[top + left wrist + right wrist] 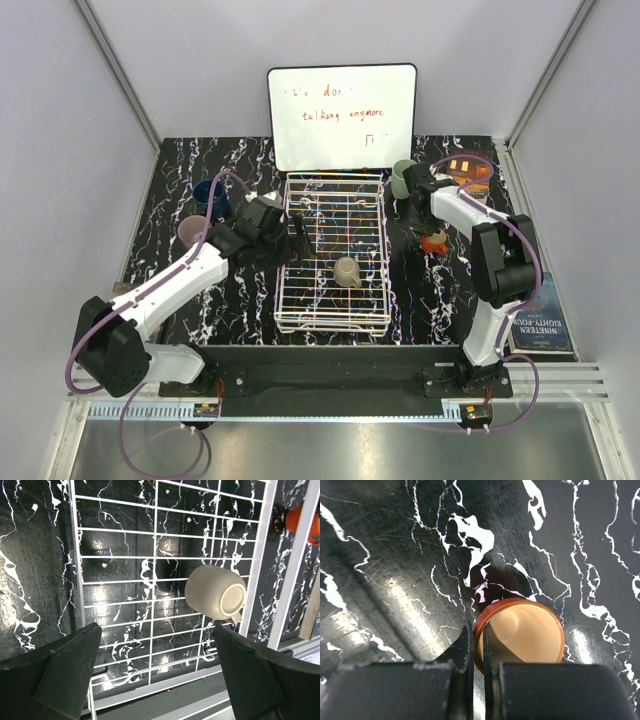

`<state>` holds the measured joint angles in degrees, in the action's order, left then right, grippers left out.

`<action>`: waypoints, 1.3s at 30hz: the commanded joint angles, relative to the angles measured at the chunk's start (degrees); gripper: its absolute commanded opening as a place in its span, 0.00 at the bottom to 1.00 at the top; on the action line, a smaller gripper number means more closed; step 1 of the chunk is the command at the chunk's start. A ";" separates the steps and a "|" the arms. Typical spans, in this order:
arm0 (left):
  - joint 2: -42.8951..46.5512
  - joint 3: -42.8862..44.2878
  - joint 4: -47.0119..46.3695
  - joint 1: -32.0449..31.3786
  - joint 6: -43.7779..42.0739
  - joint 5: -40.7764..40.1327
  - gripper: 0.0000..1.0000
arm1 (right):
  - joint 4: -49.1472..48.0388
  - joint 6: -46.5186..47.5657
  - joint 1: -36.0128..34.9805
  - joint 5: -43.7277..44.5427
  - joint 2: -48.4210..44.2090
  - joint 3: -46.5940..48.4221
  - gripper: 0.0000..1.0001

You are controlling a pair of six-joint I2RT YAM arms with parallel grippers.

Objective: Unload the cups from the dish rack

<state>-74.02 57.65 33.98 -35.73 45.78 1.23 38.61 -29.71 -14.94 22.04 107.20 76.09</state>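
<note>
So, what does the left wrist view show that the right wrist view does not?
Only left wrist: the dish rack, a taupe cup standing upside down in it, and the open left tool. Only right wrist: the right tool, closed on a cup rim. Both: the orange-red cup and the black marbled table.

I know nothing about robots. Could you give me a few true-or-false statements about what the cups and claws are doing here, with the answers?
1. Just one cup is in the rack. True.
2. The left gripper holds a cup. False: it is open and empty, above the rack.
3. The right gripper pinches the orange cup's rim. True.
4. The blue cup stands right of the rack. False: it stands left of it, near the pink cup.
</note>
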 commanded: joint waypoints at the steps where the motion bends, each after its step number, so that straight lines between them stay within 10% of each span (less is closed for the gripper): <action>1: -1.30 2.38 -0.84 0.13 -1.31 0.43 0.99 | -2.75 -1.13 0.09 2.39 2.05 -0.07 0.00; 30: -2.45 5.19 -0.84 0.13 -6.49 1.75 0.99 | 4.01 -2.54 -3.08 0.20 -16.83 2.21 0.35; 35: -4.89 6.68 -0.93 -0.13 -11.40 1.14 0.99 | 3.93 -2.45 -3.95 -7.53 -27.98 -0.23 0.73; 39: -8.76 9.14 -0.67 -3.02 -14.22 -1.05 0.99 | 3.93 -2.02 -5.53 -10.35 -34.94 -2.96 0.82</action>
<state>-79.44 62.96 34.46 -36.16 36.34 2.04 41.80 -31.94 -18.57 15.92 79.37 74.87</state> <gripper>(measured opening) 0.987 0.792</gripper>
